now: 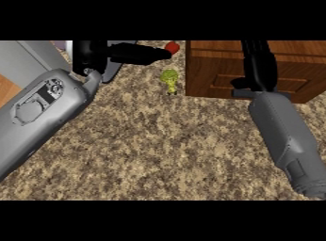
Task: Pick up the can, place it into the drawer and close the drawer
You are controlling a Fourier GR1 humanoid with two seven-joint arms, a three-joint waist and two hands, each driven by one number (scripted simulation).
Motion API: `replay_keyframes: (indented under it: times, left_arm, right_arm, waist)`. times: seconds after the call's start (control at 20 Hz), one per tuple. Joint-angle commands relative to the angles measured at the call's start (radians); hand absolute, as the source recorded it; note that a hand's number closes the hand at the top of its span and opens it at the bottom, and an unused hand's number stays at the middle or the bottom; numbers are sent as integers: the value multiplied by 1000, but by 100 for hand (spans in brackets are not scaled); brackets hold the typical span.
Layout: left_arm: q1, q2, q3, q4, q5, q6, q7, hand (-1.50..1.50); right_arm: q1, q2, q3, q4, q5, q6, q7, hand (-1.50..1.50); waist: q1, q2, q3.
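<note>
Wooden drawer (pixel 263 66), right robot hand (pixel 257 59) above

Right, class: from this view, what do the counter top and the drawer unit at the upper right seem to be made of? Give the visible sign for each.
Counter top: looks like stone, perhaps granite, going by its speckled brown and beige pattern; the finish seems matt.
Drawer unit: looks like wood, from its warm brown colour and faint grain lines on the top and front panels; whether solid or veneer cannot be told.
</note>
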Motion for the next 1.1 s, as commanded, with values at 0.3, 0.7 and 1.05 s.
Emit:
replay_keyframes:
  times: [0.3,0.7,1.05]
  left_arm:
    - [133,31,7,-116,-35,0,-27,-150]
    - [174,52,23,-148,-45,-28,-38,-150]
    - [222,48,37,-166,-50,-28,-68,-150]
  right_arm:
    - [-192,-29,-53,186,-16,-12,-1,-150]
    - [-255,-46,-84,252,-32,8,-43,-150]
    - [-267,33,-223,202,-209,21,-199,-150]
  waist:
    - [22,14,5]
    - [33,25,6]
    - [24,22,9]
